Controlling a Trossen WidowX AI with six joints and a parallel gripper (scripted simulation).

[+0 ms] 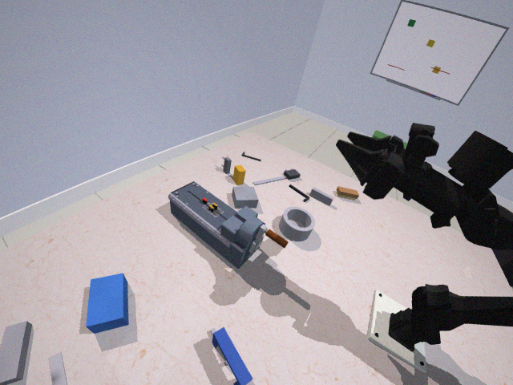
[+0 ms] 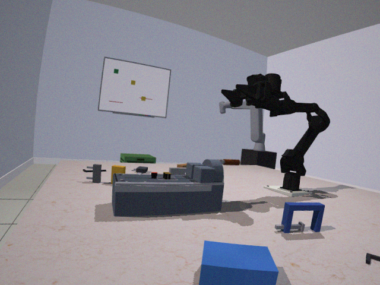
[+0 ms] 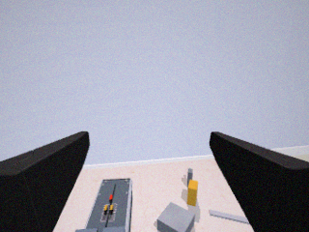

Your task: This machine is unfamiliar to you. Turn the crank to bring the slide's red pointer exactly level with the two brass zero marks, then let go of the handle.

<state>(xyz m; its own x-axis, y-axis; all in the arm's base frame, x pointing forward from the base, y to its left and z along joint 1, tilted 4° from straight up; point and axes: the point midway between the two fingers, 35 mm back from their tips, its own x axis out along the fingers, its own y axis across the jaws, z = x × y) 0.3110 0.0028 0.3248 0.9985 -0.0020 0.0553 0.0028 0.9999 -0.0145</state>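
Note:
The machine is a dark grey-blue box [image 1: 190, 219] [image 2: 165, 199] [image 3: 124, 193] with a slot along its top. The slide's red pointer [image 1: 204, 200] [image 2: 154, 175] [image 3: 111, 197] stands off the two brass zero marks [image 1: 212, 206] [image 2: 166, 176] [image 3: 108, 209], a short way toward the end far from the crank. The crank's brown handle [image 1: 276, 238] [image 2: 232, 161] sticks out from the rounded head end; the wrist view does not show it. My gripper [image 1: 345, 139] [image 2: 230, 89] [image 3: 151, 137] is open and empty, high above the table and well away from the handle.
A grey ring [image 1: 296, 224] stands close beside the handle. A grey block [image 1: 244, 196] [image 3: 176, 218] and a yellow block [image 1: 239, 175] [image 2: 118, 174] [image 3: 192, 192] stand beside the machine. A blue box [image 1: 107, 302] [image 2: 237, 263] and a blue arch [image 1: 232, 356] [image 2: 303, 206] stand on its other side.

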